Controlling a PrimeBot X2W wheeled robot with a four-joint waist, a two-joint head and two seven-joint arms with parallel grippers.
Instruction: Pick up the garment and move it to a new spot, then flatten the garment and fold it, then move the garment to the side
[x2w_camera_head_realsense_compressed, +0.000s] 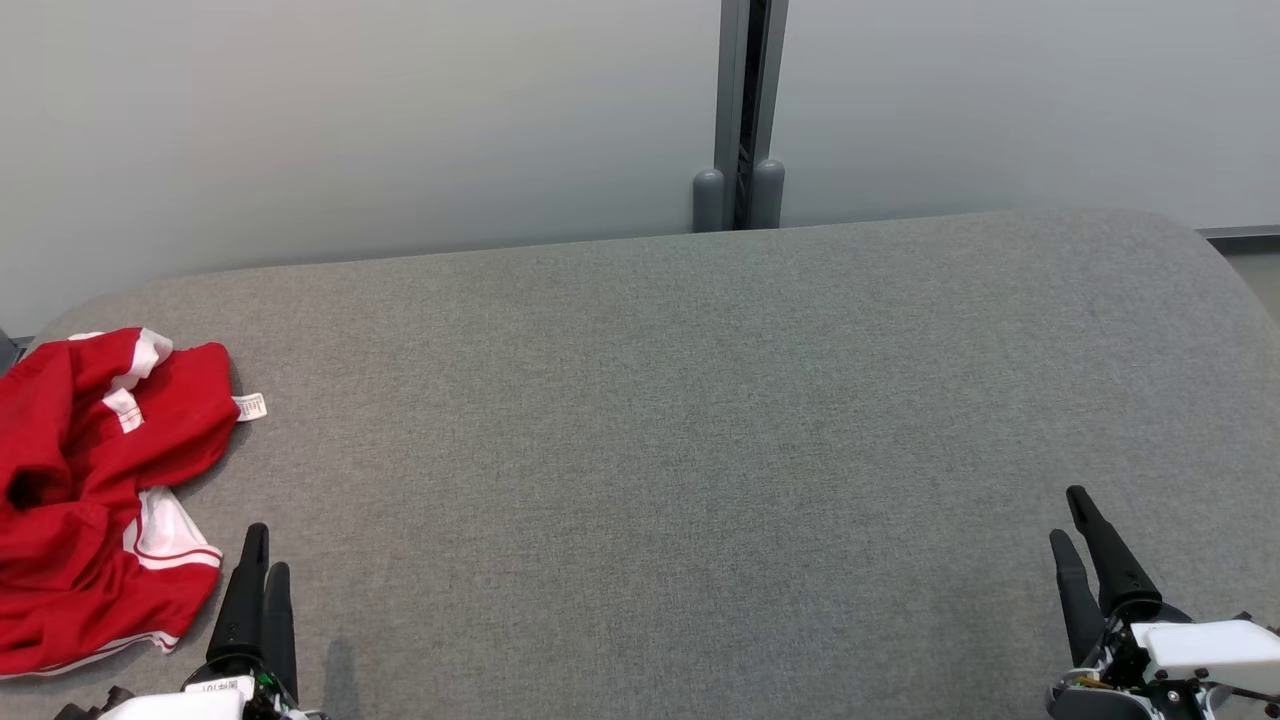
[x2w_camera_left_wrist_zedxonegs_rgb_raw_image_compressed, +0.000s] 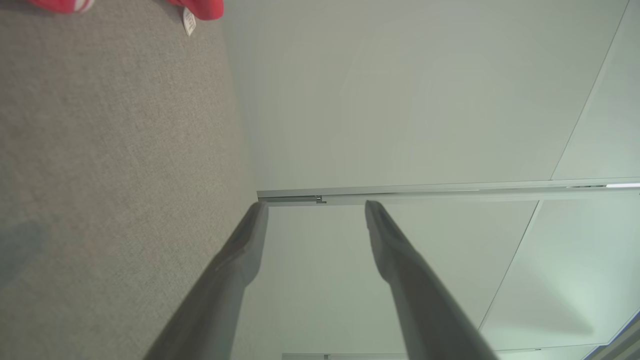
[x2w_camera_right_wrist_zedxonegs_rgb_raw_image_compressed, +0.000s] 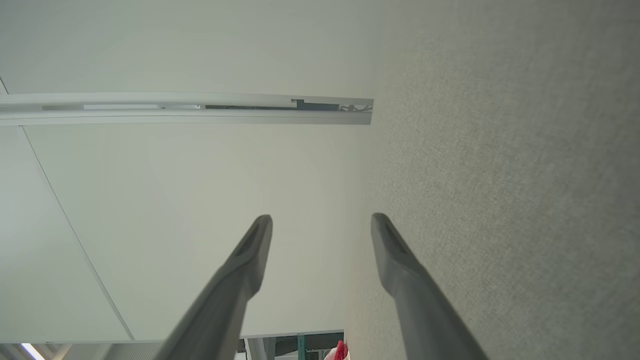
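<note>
Clearly the crumpled red garment (x2w_camera_head_realsense_compressed: 70, 500) lies at the bench's (x2w_camera_head_realsense_compressed: 700, 400) left edge, just left of the left fingers (x2w_camera_head_realsense_compressed: 245, 600), the nearer pair. The right fingers (x2w_camera_head_realsense_compressed: 1105, 550) are well apart from it. Both pairs stand wide and empty.

R fingers (x2w_camera_right_wrist_zedxonegs_rgb_raw_image_compressed: 400, 270) apart by grey surface (x2w_camera_right_wrist_zedxonegs_rgb_raw_image_compressed: 500, 150)

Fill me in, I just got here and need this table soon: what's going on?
Nothing is being handled yet. A crumpled red and white garment lies at the left end of the grey table. The left claw and the right claw are both open and empty, the left one near the garment.
</note>
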